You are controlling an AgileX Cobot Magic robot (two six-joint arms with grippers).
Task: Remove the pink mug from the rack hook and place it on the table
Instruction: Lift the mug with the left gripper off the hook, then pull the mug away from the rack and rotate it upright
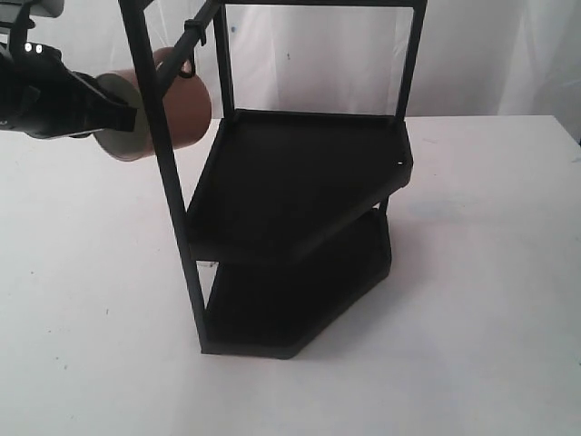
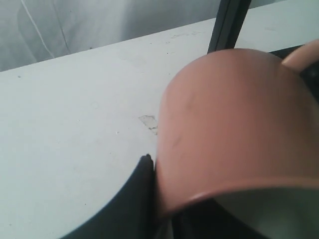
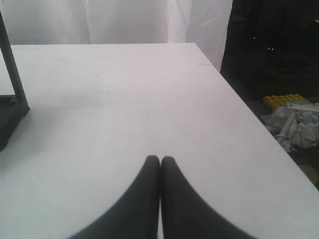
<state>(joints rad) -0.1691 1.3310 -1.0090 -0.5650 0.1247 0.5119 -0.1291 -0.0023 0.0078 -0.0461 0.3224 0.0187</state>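
- Pink mug [image 1: 186, 113] sits high up at the left side of the rack [image 1: 300, 182]. It lies on its side in the air, well clear of the worktop [image 1: 472, 327], with its cream mouth turned towards the left claw [image 1: 125, 116].
- That left claw is clamped on the mug's rim. In the left wrist view one dark finger [image 2: 139, 194] presses against the outside of the pink wall. The other side of the claw goes into the mouth, against the inner wall.
- At the top of the mug, the loop handle [image 1: 168, 56] sits right up by the rack's slanted top bar [image 1: 201, 27].
- Hanging from that bar, the rack hook [image 1: 188, 68] shows as a small black shape in front of the mug's upper side. Whether the handle is on the hook cannot be told.
- An upright post [image 1: 159, 136] of the rack crosses in front of the mug in the exterior view and hides a strip of its body.
- On the other arm, the right claw [image 3: 160, 160] is fully closed: its two black fingers meet at the tips with nothing between them. It hangs over bare white worktop, with a lower corner of the rack off to one side.
- The rack stands on the worktop with two dark shelves, one above the other.
- A white curtain [image 1: 318, 54] hangs behind the scene.
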